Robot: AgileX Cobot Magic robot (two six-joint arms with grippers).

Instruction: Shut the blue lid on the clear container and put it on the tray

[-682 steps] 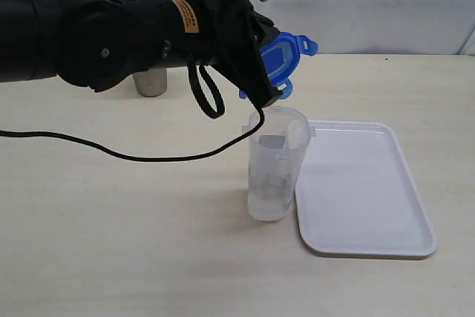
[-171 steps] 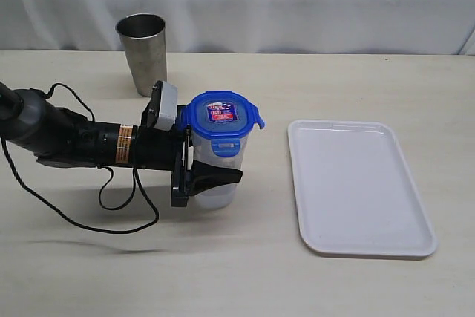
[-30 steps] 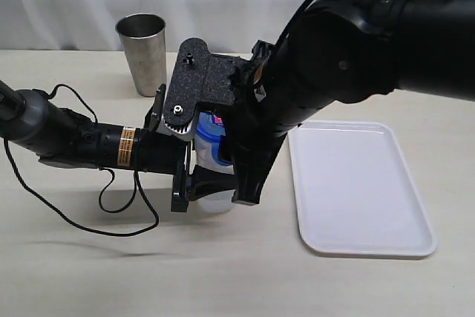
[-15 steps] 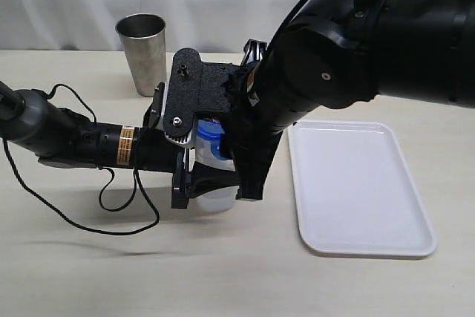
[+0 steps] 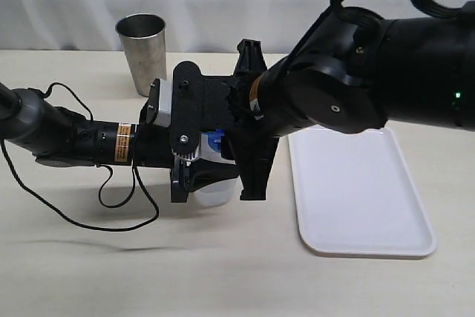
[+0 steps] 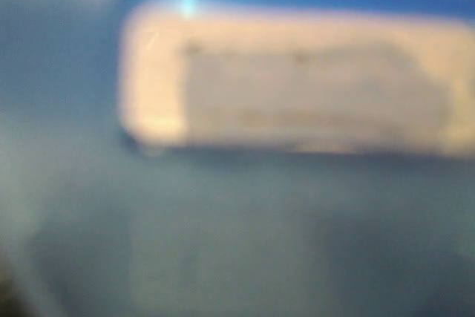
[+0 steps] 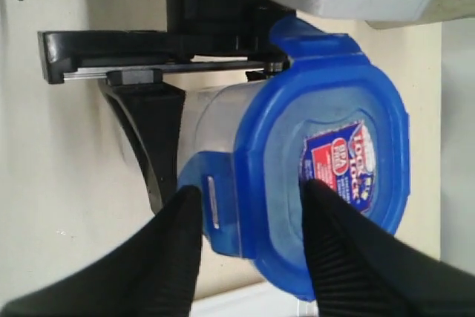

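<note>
Lying low along the table [image 5: 96,272], the left arm is reaching in from the left of the exterior view, and its gripper [image 5: 204,181] is clamping the container [image 5: 215,194] from the side, one black finger [image 7: 141,135] pressed against the clear wall in the right wrist view. The container is standing upright on the table, just left of the tray [image 5: 360,187] and apart from it; only its pale lower part and, between the grippers, a bit of its upper wall and the blue lid are showing in the exterior view. The lid [image 7: 326,176] is sitting on the container's mouth, its red-and-white sticker [image 7: 341,161] facing up. One flap [image 7: 215,209] is lying down along the wall, and another flap [image 7: 308,38] is sticking out toward the left gripper's body.

The right arm is bending down over the container from the right, covering most of it in the exterior view. The right gripper [image 7: 249,239] is hovering at the lid with its fingers apart, one fingertip [image 7: 182,217] outside the lowered flap and the other [image 7: 326,206] over the lid's top beside the sticker; whether they are touching the plastic cannot be told.

The left wrist view is showing only a blur of blue with a pale band across it.

Farther back on the table, a steel cup [image 5: 142,51] is standing upright, well apart from the container.
</note>
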